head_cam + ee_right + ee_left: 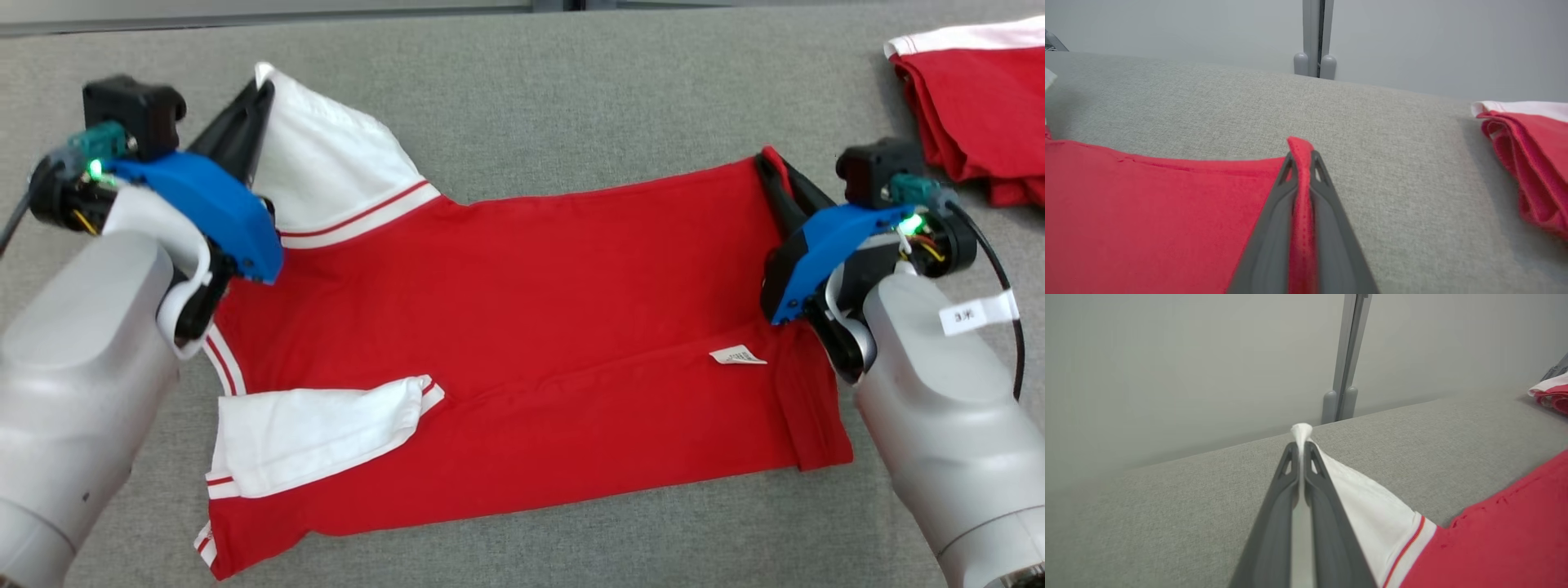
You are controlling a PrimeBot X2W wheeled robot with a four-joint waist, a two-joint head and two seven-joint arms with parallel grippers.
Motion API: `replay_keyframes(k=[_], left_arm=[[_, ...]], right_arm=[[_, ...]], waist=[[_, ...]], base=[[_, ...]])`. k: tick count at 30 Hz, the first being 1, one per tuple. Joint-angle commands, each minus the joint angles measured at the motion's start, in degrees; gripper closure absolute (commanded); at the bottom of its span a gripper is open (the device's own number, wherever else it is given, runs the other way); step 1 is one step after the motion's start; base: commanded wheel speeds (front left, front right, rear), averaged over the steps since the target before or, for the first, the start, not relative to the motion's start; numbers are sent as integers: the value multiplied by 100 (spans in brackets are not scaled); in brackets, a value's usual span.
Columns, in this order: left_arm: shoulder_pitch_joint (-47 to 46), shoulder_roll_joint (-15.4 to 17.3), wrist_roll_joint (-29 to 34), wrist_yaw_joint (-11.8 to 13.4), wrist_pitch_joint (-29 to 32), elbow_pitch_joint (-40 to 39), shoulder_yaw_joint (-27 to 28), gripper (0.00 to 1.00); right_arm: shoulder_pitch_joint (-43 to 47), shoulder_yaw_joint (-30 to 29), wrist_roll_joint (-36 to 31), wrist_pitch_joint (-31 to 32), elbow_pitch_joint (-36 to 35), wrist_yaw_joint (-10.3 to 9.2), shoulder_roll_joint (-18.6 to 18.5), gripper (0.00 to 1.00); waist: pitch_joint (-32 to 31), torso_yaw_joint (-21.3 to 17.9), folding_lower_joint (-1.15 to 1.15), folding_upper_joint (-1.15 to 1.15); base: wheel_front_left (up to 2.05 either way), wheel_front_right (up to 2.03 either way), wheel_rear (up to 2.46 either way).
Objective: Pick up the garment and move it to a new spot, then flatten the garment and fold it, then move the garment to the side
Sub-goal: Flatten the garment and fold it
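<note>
Where the far edge of the red shirt (531, 310) lifts off the grey counter (571, 90), two grips, one at each end.

Left tool (263, 82): pinched shut on the tip of the far white sleeve (326, 171), a nub of white cloth poking past the fingertips (1310, 453) in the left wrist view.

Right tool (767, 159): closed on a fold of red hem (1300, 149) at the shirt's far right corner, cloth sandwiched between the fingers along their length.

Shirt body: spread lengthwise across the middle of the counter, mostly flat.

Near white sleeve (310, 437): folded inward, lying on the red body.

White label (737, 355): on the body, near the right end.

Second red-and-white garment (980, 106): folded at the far right corner, apart from the right tool.

Left forearm (73, 367) and right forearm (947, 425): pale, entering from the lower corners, angled forward and inward, blue wrist housings uppermost.
</note>
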Motion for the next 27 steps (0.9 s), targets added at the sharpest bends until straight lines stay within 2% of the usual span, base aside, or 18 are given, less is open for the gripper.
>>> replay_keyframes(k=[1, 5, 10, 20, 27], left_arm=[[270, 80, -31, -1, -133, -157, 35, 100], [632, 180, -16, 106, -262, -496, 54, 100], [1508, 465, 16, 508, -369, -1518, 173, 100], [2837, 902, 188, 1348, -395, -3358, 413, 100], [3609, 1151, 209, 1836, -397, -4158, 543, 100]], right_arm=[[159, -69, -18, -201, 93, 1, -5, 100], [301, -130, -31, -419, 215, 1, 8, 100], [603, -240, -101, -747, 381, 1, -13, 100], [979, -443, -233, -927, 402, 1, -67, 100], [1305, -652, -328, -946, 139, 1, -102, 100]], waist=[[-76, 31, 0, 0], [-171, 85, 0, 0], [-361, 192, 0, 0], [-545, 329, 0, 0], [-660, 383, 0, 0]], base=[[0, 0, 0], [0, 0, 0], [0, 0, 0], [0, 0, 0], [0, 0, 0]])
